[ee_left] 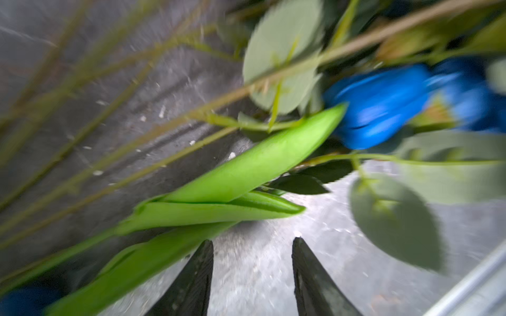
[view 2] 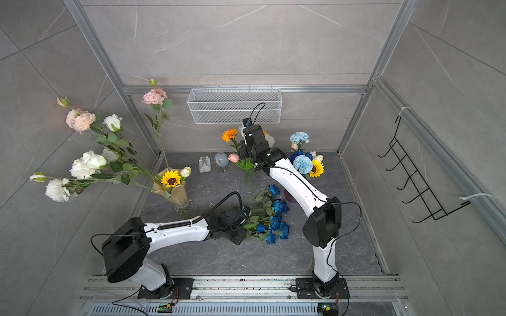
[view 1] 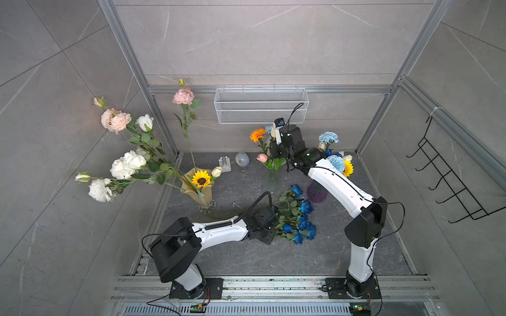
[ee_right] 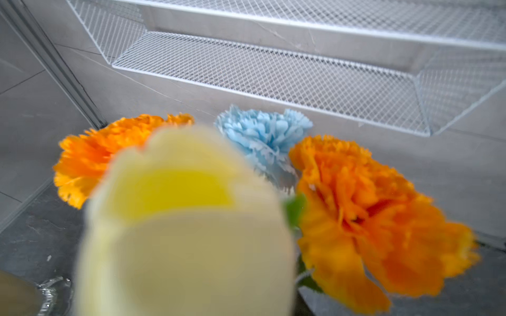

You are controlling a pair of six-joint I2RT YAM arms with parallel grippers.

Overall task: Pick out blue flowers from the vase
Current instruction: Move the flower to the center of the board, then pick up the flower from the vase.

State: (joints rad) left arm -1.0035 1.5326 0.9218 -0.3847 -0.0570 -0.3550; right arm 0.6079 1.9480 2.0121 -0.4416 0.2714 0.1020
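While the right gripper (view 1: 276, 138) sits among the blooms of the clear glass vase (view 1: 271, 179) at the back of the table (view 1: 246, 254), its jaws are hidden, so I cannot tell whether it grasps anything. The left gripper (ee_left: 252, 240) is low over the table, jaws apart and empty, just beside a pile of deep blue roses (view 1: 299, 219) lying between the arms.

One likely slip: a cream tulip (ee_right: 186, 246) crowds in front of the pale blue carnation (ee_right: 262, 134), with orange carnations (ee_right: 369, 219) on either side. A grab could take the wrong stem or tip the slim vase.

That vase also holds a pink tulip (view 1: 262, 157). A purple vase (view 1: 316, 194) under the right arm holds more pale blue carnations (view 1: 328, 136), small deep blue blooms (view 1: 328, 152), a sunflower (view 1: 348, 168) and cream tulips (view 1: 347, 158). An amber ruffled vase (view 1: 205, 197) on the robot's left holds another sunflower (view 1: 201, 179) and tall white and pink blooms (view 1: 128, 161).
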